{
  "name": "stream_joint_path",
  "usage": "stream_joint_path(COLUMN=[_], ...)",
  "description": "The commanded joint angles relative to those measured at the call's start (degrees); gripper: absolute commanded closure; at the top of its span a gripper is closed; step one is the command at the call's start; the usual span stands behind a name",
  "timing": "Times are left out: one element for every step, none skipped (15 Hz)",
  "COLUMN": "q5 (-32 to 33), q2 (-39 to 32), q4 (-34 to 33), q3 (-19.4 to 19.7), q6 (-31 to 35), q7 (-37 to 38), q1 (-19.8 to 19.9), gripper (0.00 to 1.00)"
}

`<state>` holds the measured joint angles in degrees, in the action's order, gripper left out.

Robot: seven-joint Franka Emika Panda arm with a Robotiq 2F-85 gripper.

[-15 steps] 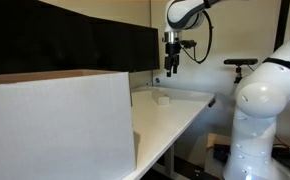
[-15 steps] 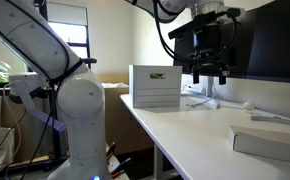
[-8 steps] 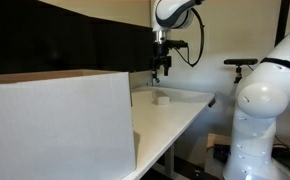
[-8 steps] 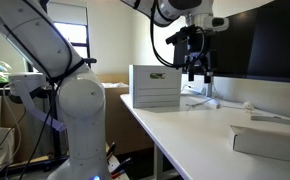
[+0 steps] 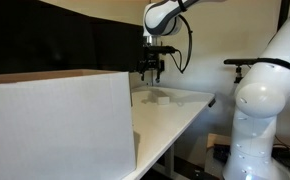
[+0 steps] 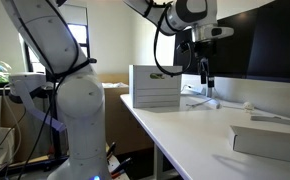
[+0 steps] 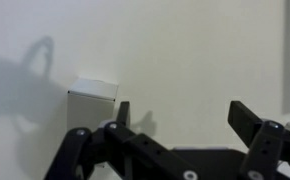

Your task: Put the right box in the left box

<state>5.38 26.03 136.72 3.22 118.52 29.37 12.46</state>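
The right box [image 5: 162, 98] is a small plain white box lying on the white table [image 5: 185, 115]. In the wrist view it [image 7: 92, 100] sits just left of my left finger. It appears to be the flat white box [image 6: 270, 143] at the near right. The left box [image 5: 55, 125] is a very large white carton with a brown rim; it also stands at the table's far end [image 6: 155, 88]. My gripper [image 5: 151, 68] hangs open and empty above the table, between the two boxes, and shows in the other views [image 6: 204, 75] [image 7: 185, 115].
Dark monitors [image 5: 75, 45] line the wall behind the table. My own white robot base [image 5: 260, 110] stands off the table's side, and it fills the left of an exterior view [image 6: 70, 110]. The table edge [image 5: 190, 130] runs along the open side.
My gripper has moved sideways from above the small box toward the large carton and has turned about its axis. The small box has not moved.
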Motion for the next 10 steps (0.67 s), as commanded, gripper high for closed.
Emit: stream_joint_path(q5=[-0.1,0.3,0.6,1.1,1.7,2.3,3.2,3.9,4.8,5.3], q2=[-4.8,-6.2,-7.4,-8.4,-9.6,-9.8,-10.9,-11.9,-12.5,-13.1], q4=[-3.1,-4.1,-5.0,-5.8,-6.9,-6.9,-7.9,-8.8,-9.5,-10.1], q3=[-1.5,-1.6,-1.4,-1.2,-1.0,0.0,0.6,1.5,2.3,3.2], q6=[3.7,4.7,5.5,6.4,6.7,6.9,6.3,5.6,5.2,4.9], q7=[9.8,12.6,14.7,16.4,17.9,18.5,19.0,18.9,18.9,18.2], q1=[2.7,3.1,3.3,3.3,3.4,3.9,4.2,4.6,4.9,5.2], gripper=[0.00,0.00,0.00,0.00,0.00,0.00,0.00,0.00,0.00,0.00])
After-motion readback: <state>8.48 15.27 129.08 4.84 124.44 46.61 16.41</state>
